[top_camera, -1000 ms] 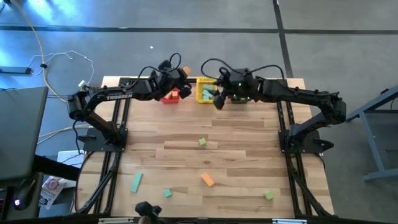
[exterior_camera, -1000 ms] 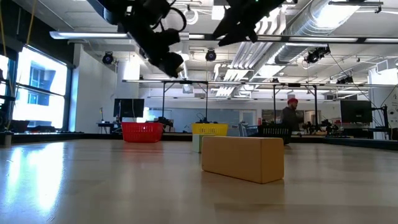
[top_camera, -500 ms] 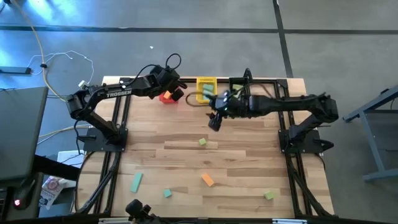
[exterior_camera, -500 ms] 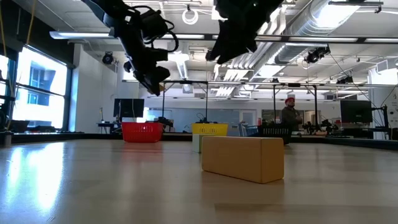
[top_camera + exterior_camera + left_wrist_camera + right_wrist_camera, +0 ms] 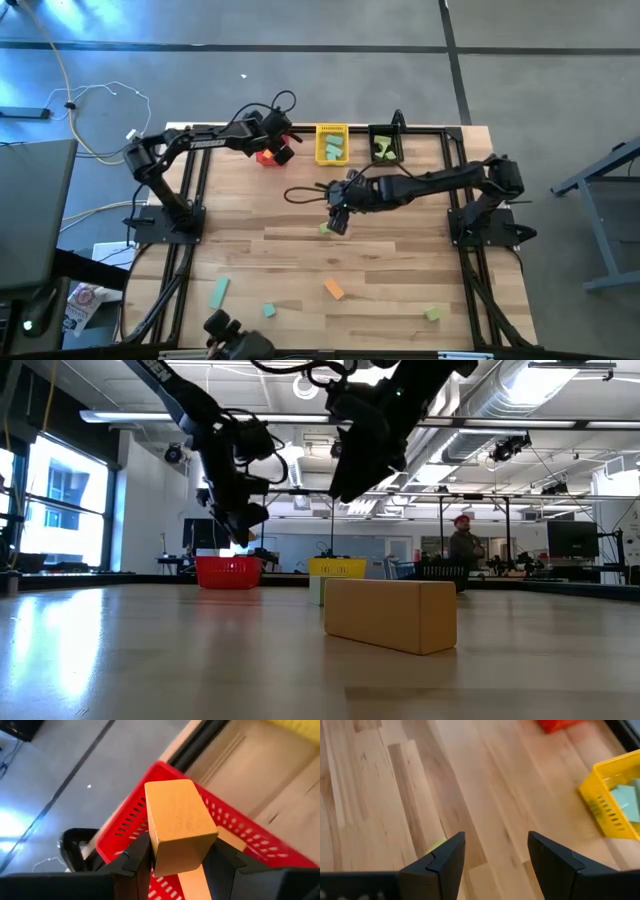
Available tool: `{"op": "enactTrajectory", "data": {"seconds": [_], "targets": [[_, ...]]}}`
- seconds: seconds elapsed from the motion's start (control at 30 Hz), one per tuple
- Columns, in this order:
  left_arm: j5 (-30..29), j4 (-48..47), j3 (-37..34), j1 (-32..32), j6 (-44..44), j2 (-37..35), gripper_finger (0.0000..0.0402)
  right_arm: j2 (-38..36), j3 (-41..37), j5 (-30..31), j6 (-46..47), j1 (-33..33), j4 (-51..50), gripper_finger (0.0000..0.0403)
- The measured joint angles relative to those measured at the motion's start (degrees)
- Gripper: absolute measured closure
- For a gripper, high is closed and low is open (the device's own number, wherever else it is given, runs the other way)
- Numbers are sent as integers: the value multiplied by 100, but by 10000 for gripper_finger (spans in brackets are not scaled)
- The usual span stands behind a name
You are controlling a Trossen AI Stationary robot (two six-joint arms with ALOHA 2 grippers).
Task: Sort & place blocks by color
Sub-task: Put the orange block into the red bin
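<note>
An orange block [image 5: 177, 825] is pinched between the fingers of the left gripper [image 5: 175, 857] and held directly above the red bin [image 5: 235, 837], presumably so that it can be dropped among blocks of its own colour; another orange piece already lies inside. Well away from the red bin, toward mid-table, the right gripper [image 5: 495, 852] is kept spread over a light green block [image 5: 325, 229], apparently lined up for a grasp. Other blocks [image 5: 333, 290] are left scattered farther off.
</note>
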Motion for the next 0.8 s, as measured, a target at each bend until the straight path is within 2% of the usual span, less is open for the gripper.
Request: {"op": "enactTrajectory", "data": {"seconds": [0.23, 0.37, 0.53, 0.8], "targets": [[175, 3, -4, 45, 57, 292, 284, 242, 0, -20, -167, 96, 71, 201], [259, 7, -3, 48, 140, 291, 282, 331, 0, -224, -443, 110, 208, 201], [299, -60, -4, 76, 142, 292, 266, 477, 0, -599, -776, 110, 266, 201], [379, -80, -4, 111, 138, 290, 238, 740, 0, -614, -1315, 110, 289, 201]]}}
